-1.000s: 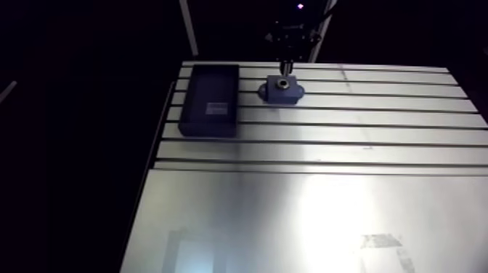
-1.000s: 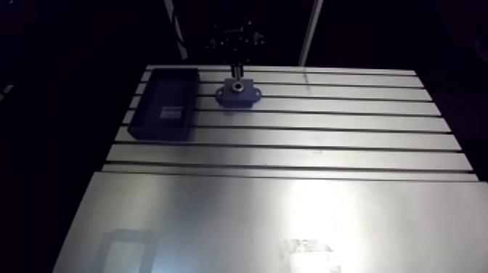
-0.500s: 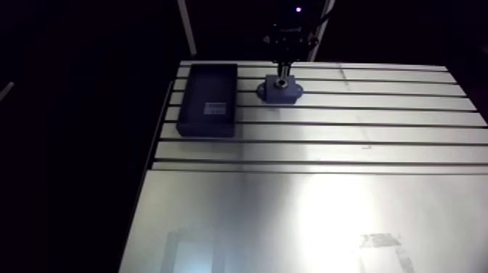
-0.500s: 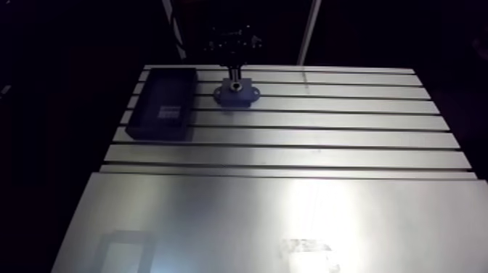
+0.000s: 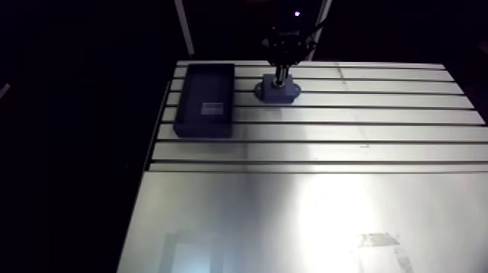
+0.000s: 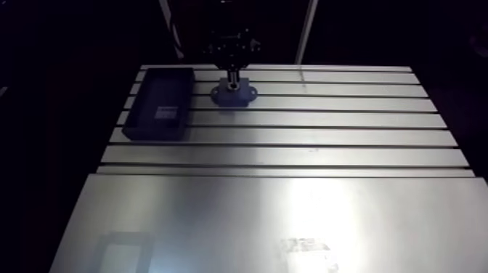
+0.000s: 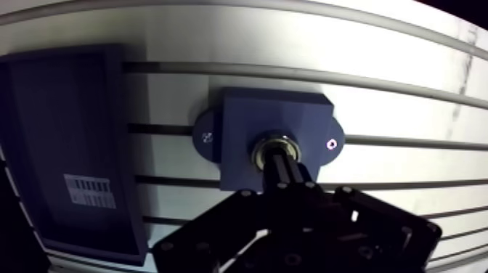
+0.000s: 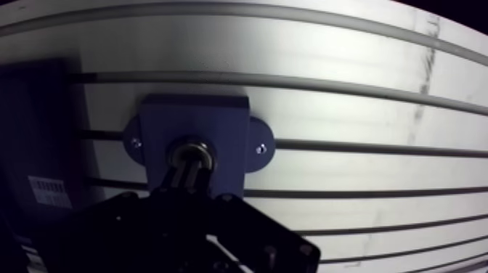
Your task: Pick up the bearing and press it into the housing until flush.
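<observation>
Holds the gripper (image 7: 279, 155) closed, tips together on the bearing (image 7: 258, 149), seated in the bore of the blue housing (image 7: 247, 116). Housing near the far edge of the table (image 5: 327, 210), apart from a dark tray (image 7: 65, 109) along the side edge. Wide open slotted surface on the housing's other side and toward the near edge.

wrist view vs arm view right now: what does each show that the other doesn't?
Wrist view only: the bearing as a metal ring in the bore of the housing, the jaws closed together on top of it, and a small hole in each housing ear.
Arm view only: the full slotted table, the smooth plate across its near part, and the whole outline of the tray.
Both: the gripper over the housing, and the dark tray beside it with a pale label.
</observation>
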You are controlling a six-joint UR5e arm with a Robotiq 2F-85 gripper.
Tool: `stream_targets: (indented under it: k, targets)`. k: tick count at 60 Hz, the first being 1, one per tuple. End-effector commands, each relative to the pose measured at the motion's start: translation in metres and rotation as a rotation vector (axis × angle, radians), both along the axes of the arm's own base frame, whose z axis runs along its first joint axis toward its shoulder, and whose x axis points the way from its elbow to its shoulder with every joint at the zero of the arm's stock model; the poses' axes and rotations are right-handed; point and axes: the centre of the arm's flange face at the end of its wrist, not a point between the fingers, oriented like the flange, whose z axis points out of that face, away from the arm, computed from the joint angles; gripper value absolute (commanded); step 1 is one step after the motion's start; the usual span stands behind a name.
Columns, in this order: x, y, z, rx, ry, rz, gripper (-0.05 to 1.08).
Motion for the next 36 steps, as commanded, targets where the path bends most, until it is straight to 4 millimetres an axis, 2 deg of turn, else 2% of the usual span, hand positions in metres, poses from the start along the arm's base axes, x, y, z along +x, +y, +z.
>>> stream_targets:
  k: [1, 36]
  targets:
    - [-0.0001, 0.0000, -0.0002, 0.001, 0.001, 0.001, 1.04]
    - [-0.0003, -0.0029, -0.0025, 0.001, 0.001, 0.005, 1.04]
